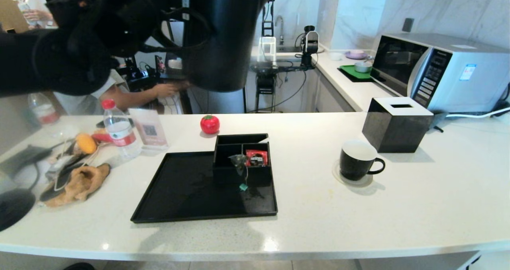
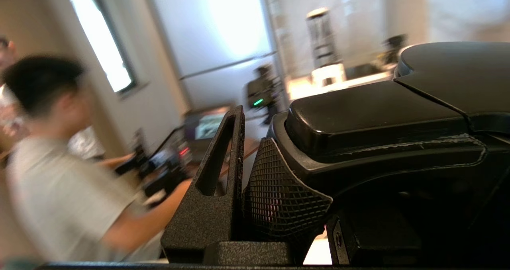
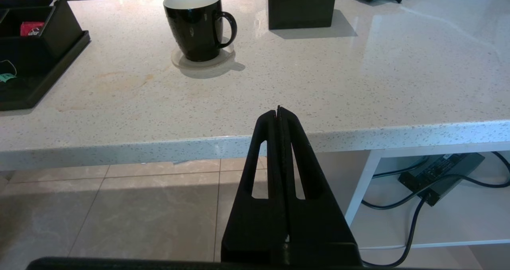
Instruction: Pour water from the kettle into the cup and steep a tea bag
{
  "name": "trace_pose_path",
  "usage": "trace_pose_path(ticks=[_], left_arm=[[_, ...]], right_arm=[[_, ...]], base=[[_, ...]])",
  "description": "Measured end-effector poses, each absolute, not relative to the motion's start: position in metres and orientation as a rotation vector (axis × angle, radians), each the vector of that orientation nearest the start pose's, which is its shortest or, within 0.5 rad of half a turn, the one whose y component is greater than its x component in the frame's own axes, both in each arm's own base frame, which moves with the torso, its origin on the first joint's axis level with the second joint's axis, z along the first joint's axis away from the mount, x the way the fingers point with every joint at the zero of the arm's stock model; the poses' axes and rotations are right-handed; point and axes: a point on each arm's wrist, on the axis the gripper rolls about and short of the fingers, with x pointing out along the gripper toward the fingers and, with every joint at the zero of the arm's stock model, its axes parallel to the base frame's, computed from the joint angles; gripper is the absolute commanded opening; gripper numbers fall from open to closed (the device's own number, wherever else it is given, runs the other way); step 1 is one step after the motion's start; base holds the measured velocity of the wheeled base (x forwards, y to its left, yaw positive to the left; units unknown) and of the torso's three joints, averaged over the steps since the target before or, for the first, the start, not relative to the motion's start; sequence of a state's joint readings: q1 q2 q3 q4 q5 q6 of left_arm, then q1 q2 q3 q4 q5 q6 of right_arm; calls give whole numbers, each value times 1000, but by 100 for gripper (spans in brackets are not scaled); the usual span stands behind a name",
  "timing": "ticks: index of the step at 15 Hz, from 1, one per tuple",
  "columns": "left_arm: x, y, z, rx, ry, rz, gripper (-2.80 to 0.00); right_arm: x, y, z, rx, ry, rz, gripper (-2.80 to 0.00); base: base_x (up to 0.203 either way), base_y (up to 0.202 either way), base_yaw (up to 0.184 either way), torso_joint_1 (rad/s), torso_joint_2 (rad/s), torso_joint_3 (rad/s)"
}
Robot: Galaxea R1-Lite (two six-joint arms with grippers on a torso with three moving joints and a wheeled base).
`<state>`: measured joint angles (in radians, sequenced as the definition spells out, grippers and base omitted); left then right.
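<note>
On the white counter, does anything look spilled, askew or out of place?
Yes. The grey pyramid tea bag sits in the black divided box, but its string and teal tag hang over the box wall onto the flat black tray.

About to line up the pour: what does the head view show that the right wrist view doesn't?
Head view only: the tall matte black kettle held high at the left by the left gripper, and the grey pyramid tea bag.

Right wrist view only: the right gripper, shut and empty, off the counter's front edge.

Both: the black mug with white inside on the speckled white counter, beside the black cube tissue box.
</note>
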<state>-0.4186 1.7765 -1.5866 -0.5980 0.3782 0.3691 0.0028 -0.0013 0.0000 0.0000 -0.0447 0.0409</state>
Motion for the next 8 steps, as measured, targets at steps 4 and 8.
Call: trace_pose_path(ticks=[4, 8], left_arm=[[286, -83, 358, 186, -295, 111, -280], [264, -48, 317, 162, -213, 170, -280]], right_arm=[[-23, -1, 75, 41, -2, -41, -280], [-23, -1, 75, 41, -2, -41, -280]], base=[[0, 0, 0, 0, 0, 0], [0, 0, 0, 0, 0, 0]])
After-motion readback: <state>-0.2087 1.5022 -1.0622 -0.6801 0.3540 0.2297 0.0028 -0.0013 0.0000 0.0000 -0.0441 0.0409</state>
